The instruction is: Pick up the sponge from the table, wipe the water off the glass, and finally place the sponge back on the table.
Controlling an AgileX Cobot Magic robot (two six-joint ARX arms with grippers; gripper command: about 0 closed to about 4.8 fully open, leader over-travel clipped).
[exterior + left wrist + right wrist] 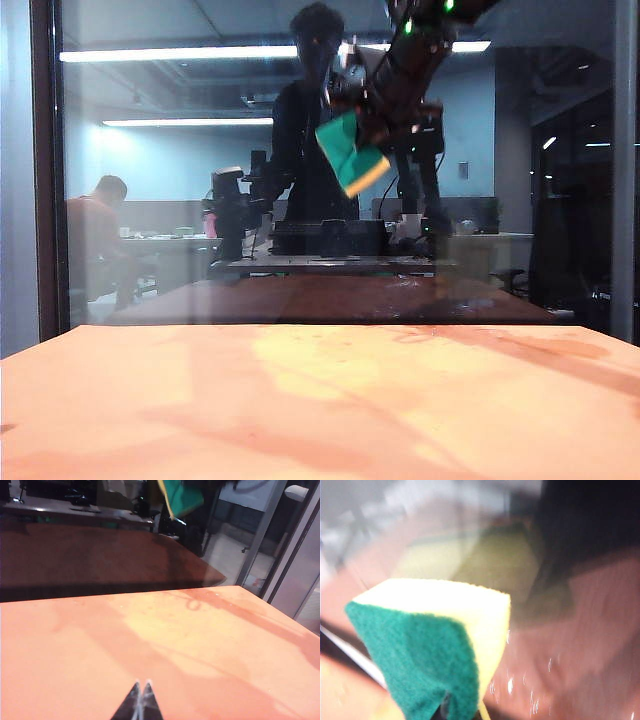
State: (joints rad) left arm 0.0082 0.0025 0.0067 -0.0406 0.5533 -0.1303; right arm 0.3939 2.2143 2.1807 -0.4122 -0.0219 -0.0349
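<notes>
I hold the sponge (pixel 350 152) in the right gripper (pixel 451 711), high in the exterior view, at about 12 o'clock from the centre of the bench (pixel 320 400). The right jaws are clamped narrow on the sponge's near end; the right wrist view shows only a dark trace of them beneath the green scouring layer. The sponge extends straight out from the jaws toward the glass (pixel 170 150). In the exterior view its long axis is tilted, running from roughly 11 o'clock down to 5 o'clock, green layer uppermost and pale foam along the lower edge.

The relation the next move depends on, in my judgement: the far face of the sponge points at the pane, and the water (pixel 520 685) shows in the right wrist view as small bright droplets on the glass, just beside the foam corner, at about 4 o'clock from the sponge's middle. I cannot tell from these views whether the sponge touches the pane or stands slightly off it. I judge the wiping step to be in hand, and the stroke must carry the sponge sideways and downward across that droplet patch.

The left gripper (pixel 141 696) hovers low over the bench, its jaws pressed together and holding nothing. It is well apart from the sponge, so the right arm is the working arm.
</notes>
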